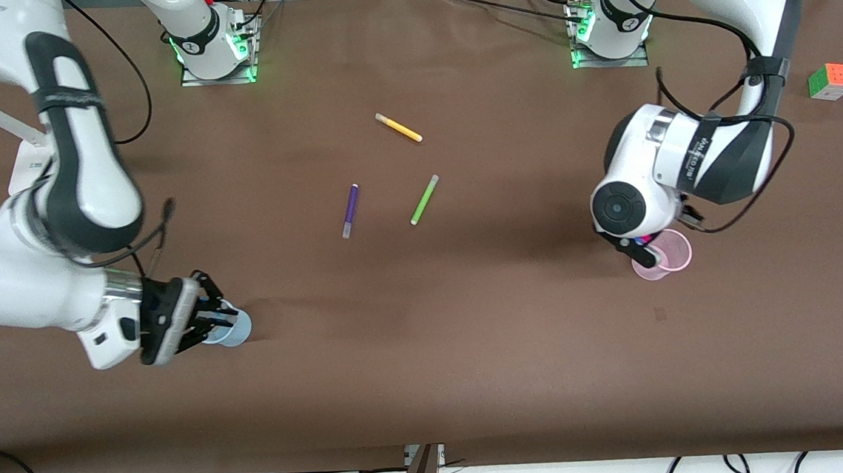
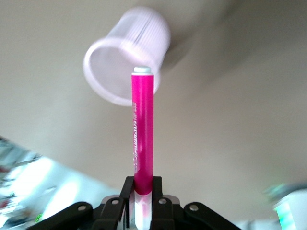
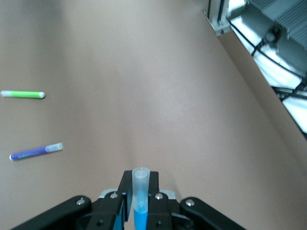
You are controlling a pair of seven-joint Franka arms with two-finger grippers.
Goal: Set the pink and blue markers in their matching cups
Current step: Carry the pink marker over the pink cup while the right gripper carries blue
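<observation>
Both pincers are clamped: left pincer grips the pink marker over the pink cup, right pincer grips the blue marker at the blue cup.

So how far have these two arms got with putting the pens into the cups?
Nothing is dropped in yet. The left gripper holds the pink marker by the pink cup; the right gripper holds the blue marker at the blue cup. Both releases remain. The purple marker, green marker and yellow marker lie untouched.
</observation>
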